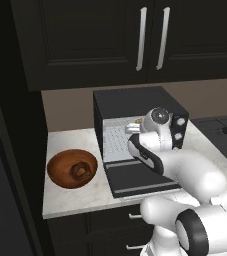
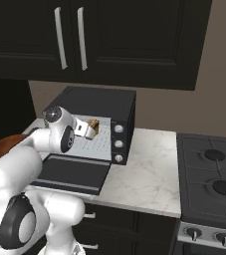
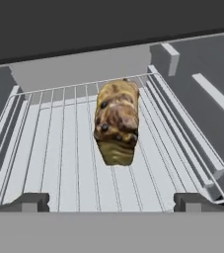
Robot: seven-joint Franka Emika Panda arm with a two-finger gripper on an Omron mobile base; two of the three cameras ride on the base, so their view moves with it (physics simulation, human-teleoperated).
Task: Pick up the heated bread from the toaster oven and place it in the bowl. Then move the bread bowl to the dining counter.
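With the tool [image 3: 111,202] spread wide and empty at the oven [image 1: 135,100] mouth, the bread [image 3: 116,122] lies at 12 o'clock on the rack [image 3: 49,148]; a shallow reach risks nudging it deeper.

Tan-yellow bread [image 3: 116,122] with dark brown patches, silvery rack [image 3: 59,148].
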